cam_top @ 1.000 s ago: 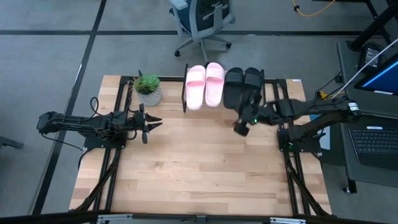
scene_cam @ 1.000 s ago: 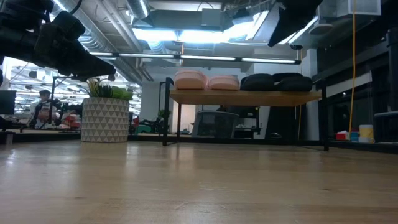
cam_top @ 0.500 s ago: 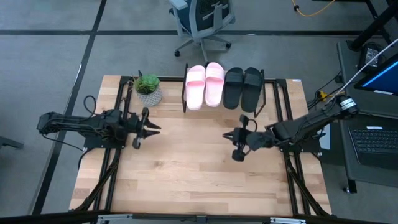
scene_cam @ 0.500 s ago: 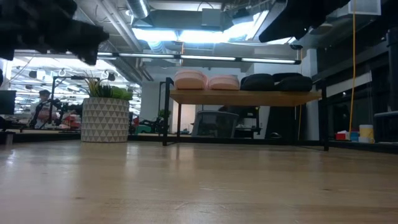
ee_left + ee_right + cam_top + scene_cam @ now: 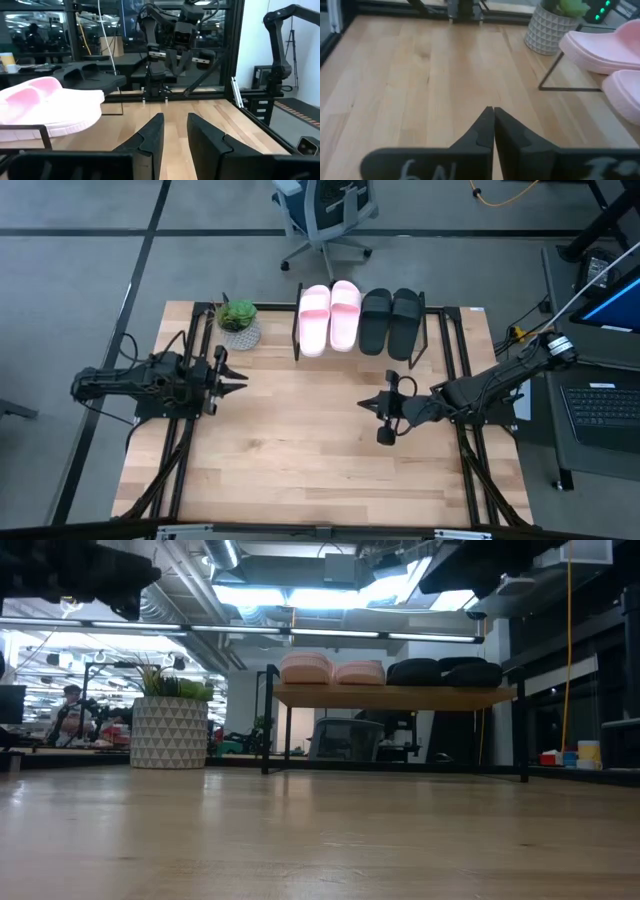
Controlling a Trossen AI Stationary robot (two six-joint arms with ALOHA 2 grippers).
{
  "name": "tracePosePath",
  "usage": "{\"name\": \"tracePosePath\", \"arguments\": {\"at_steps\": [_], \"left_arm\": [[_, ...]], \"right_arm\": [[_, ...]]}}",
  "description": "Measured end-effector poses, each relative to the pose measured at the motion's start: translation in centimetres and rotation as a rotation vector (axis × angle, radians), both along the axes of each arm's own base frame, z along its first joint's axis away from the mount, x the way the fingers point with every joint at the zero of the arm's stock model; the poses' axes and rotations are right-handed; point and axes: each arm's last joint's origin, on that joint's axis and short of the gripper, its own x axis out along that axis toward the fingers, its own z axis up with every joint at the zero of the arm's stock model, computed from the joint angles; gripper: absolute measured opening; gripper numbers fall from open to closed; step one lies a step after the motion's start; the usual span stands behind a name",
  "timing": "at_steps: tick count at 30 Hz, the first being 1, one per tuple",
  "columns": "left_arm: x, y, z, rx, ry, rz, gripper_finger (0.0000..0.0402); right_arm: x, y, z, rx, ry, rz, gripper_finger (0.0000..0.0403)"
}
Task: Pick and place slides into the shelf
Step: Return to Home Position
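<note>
- Pose, left claw (image 5: 238, 377): over left side of tabletop (image 5: 300, 470), pointing to centre, fingers narrowly parted, empty.
- Pose, right claw (image 5: 365, 402): right of centre, facing it, fingers pressed together, empty.
- shelf (image 5: 395, 697): far edge; holds two pink slides (image 5: 330, 317), two black slides (image 5: 391, 320), side by side.

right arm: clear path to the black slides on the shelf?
Probably yes. The right gripper, jaws shut, hangs over the table in front of the shelf; nothing stands between it and the black slides.
</note>
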Motion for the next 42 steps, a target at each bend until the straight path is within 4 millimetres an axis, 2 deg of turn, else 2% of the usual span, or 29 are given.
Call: {"name": "tracePosePath", "arguments": {"at_steps": [6,10,18,27,31,35,42], "left_arm": [[-0.1,0.1,-1.8,0.001,-0.003,0.038,0.0078],[-0.1,0.3,-2.4,-0.003,-0.002,0.1,0.0078],[-0.1,0.3,-2.4,-0.003,-0.002,0.103,0.0078],[-0.1,0.3,-2.8,-0.008,0.04,0.1,0.0078],[-0.1,0.3,-2.8,-0.009,0.035,0.1,0.0078],[-0.1,0.3,-2.8,-0.009,0.036,0.1,0.0078],[-0.1,0.3,-2.8,-0.009,0.036,0.1,0.0078]], "right_arm": [[-0.6,0.8,-2.0,-0.007,-0.068,0.06,0.0006],[-1.6,0.8,-2.4,-0.002,-0.122,0.088,0.0016],[-5.9,-0.9,-2.6,0.044,-0.232,0.107,0.0018],[-9.9,-2.8,-4.8,0.072,-0.346,0.187,0.0019],[-10.9,-3.3,-6.1,0.068,-0.432,0.201,0.0019],[-11.6,-3.5,-8.1,0.061,-0.414,0.263,0.0019],[-12.2,-3.8,-9.4,0.036,-0.431,0.291,0.0019]]}}
